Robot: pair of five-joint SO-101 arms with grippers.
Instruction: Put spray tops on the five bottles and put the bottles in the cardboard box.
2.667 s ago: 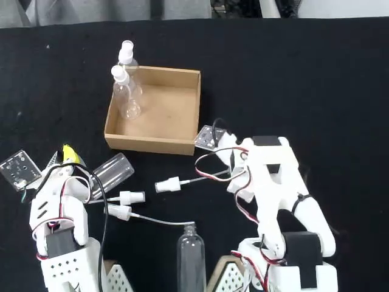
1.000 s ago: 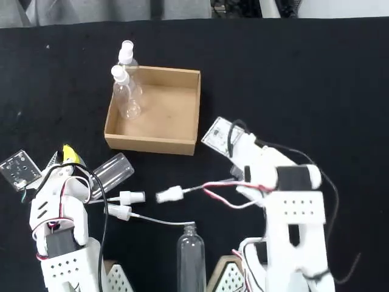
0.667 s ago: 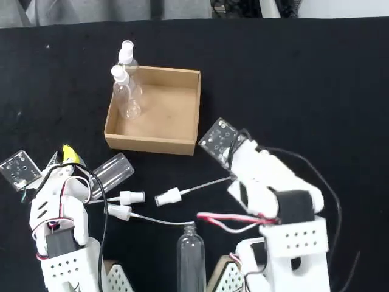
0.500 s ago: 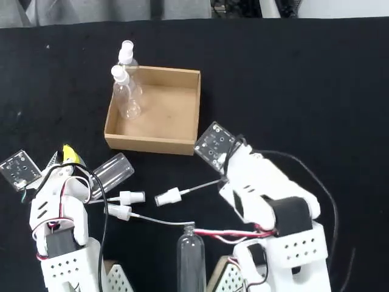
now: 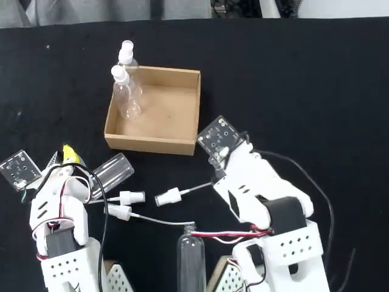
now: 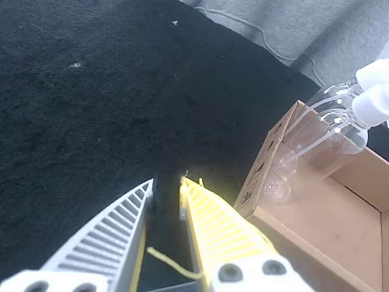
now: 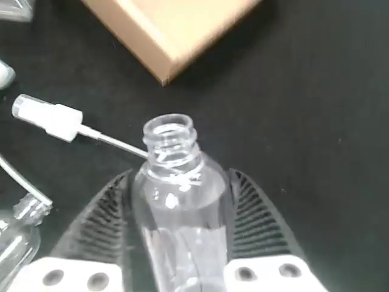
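Black bench [image 5: 316, 79]: carries all the things.
Cardboard box [image 5: 152, 145]: open-topped. One capped bottle [image 5: 127, 97] stands in its far left corner. A second capped bottle [image 5: 126, 56] is at the same corner; I cannot tell whether it is inside or just behind.
Right tool [image 7: 181, 176]: clamped on an uncapped bottle [image 7: 179, 210], near the box's near corner.
Left tool [image 6: 167, 184]: fingers slightly apart, holding nothing, over bare bench beside the box.
Bottles: five. Two are capped and one is held. A lying bottle [image 5: 112, 170] is beside the left arm, and an open bottle [image 5: 190, 255] sits between the arm bases.
Spray tops: three loose on the bench between the arms, namely right top [image 5: 170, 196], middle top [image 5: 132, 196] and near top [image 5: 120, 212].
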